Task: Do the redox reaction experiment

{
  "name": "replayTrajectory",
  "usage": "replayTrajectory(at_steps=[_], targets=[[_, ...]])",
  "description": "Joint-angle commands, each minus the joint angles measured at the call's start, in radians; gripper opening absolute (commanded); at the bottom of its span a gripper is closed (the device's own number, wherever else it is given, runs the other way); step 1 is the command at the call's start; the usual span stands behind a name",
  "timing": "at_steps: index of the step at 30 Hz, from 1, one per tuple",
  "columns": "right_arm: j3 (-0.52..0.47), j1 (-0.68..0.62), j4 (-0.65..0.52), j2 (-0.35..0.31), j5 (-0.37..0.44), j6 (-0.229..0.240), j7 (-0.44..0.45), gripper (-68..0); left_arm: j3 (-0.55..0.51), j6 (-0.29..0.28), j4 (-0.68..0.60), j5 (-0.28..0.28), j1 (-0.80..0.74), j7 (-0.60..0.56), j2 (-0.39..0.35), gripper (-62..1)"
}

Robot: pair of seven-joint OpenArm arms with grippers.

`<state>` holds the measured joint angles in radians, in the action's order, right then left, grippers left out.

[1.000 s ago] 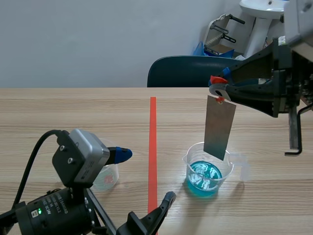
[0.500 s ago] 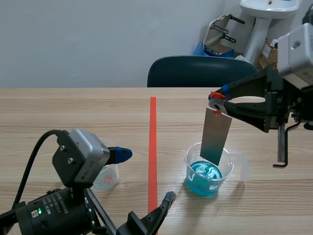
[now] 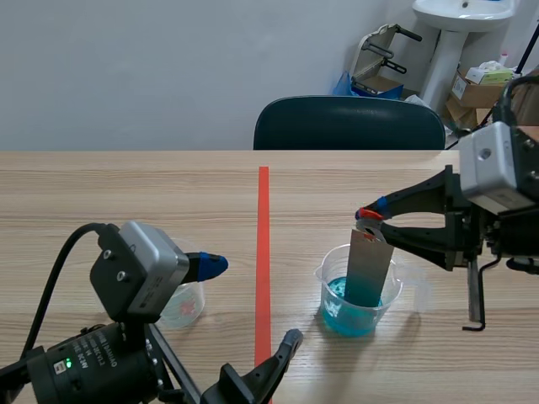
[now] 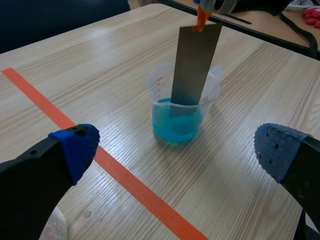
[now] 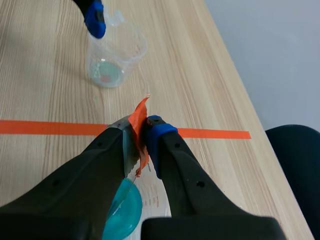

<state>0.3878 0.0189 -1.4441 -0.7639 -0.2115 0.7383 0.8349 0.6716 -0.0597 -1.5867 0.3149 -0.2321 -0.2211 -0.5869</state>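
Note:
A clear beaker [image 3: 360, 290] [image 4: 182, 107] of blue liquid [image 5: 122, 210] stands right of the tape line. A grey metal strip [image 3: 368, 270] [image 4: 193, 67] hangs upright with its lower end in the liquid. My right gripper [image 3: 370, 220] [image 5: 141, 131] is shut on the strip's top, at an orange tag [image 5: 139, 120]. My left gripper [image 4: 170, 150] stands open low at the table's front left, with the beaker ahead of it and apart from it. Its blue fingertips [image 3: 212, 265] show in the scene view.
A small clear cup [image 3: 184, 305] [image 5: 114, 55] with a reddish trace inside stands left of the tape line, by my left gripper. A dark chair [image 3: 349, 123] stands behind the table's far edge. A black L-shaped tool [image 3: 473, 295] hangs from the right arm.
My right gripper has come down with the metal strip, whose lower end went from above the blue liquid into it. The left arm has kept still.

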Motion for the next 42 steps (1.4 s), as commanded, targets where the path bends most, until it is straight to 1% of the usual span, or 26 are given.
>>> replayTrajectory(at_steps=[1,4,7,42], targets=[[0.0,0.012,0.003,0.001,0.005,0.007,0.032,-66.9,0.0,-0.002,-0.013,0.006,0.008,-0.019,0.01,1.4],[0.0,0.018,0.03,0.013,-0.034,0.007,0.058,-66.9,0.0,-0.002,-0.013,0.006,0.008,-0.019,0.01,1.4],[0.0,0.018,0.047,0.018,-0.055,0.007,0.078,-66.9,0.0,-0.002,-0.013,0.006,0.008,-0.019,0.01,1.4],[0.0,0.028,0.052,0.021,-0.059,0.007,0.08,-66.9,0.0,-0.002,-0.013,0.006,0.008,-0.019,0.01,1.4]])
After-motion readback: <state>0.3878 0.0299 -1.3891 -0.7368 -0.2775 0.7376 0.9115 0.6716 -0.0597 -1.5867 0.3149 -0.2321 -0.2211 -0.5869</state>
